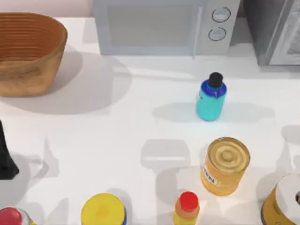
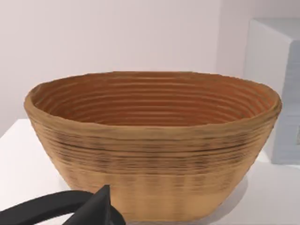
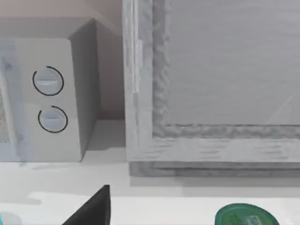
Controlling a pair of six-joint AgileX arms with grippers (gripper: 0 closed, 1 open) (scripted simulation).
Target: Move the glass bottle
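A white table [image 1: 117, 126] is filling the top view, seen from above. The glass bottle [image 1: 211, 99], teal with a blue shoulder and a black round cap, is standing upright right of centre, in the far half of the table. Nothing is touching it. Open white surface is lying to its left, stretching across the middle of the table toward a woven basket [image 1: 29, 52] at the far left corner. Behind the bottle, a grey microwave [image 1: 164, 26] with two round dials is sitting along the far edge, near but apart from the bottle. A second grey appliance [image 1: 276, 30] is occupying the far right corner.

In front of the bottle, a gold can [image 1: 225, 165] is standing apart from it. Along the near edge, a yellow bottle with a red cap [image 1: 186, 208] is sitting just left of the can, a yellow-lidded container [image 1: 103, 211] farther left, a red-topped item [image 1: 11, 218] at the near left corner, and a white-topped gold container [image 1: 283, 201] at the near right corner.

The left arm [image 1: 5, 157] is showing as a dark shape at the table's left edge. The left gripper [image 2: 101, 206] is appearing as a dark tip in the left wrist view, facing the basket; whether its fingers are spread or pressed together cannot be told. The right gripper [image 3: 96, 206] is appearing as a dark tip in the right wrist view, facing the microwave and the other appliance, with a green-topped item [image 3: 243, 216] close by; its fingers likewise cannot be judged.
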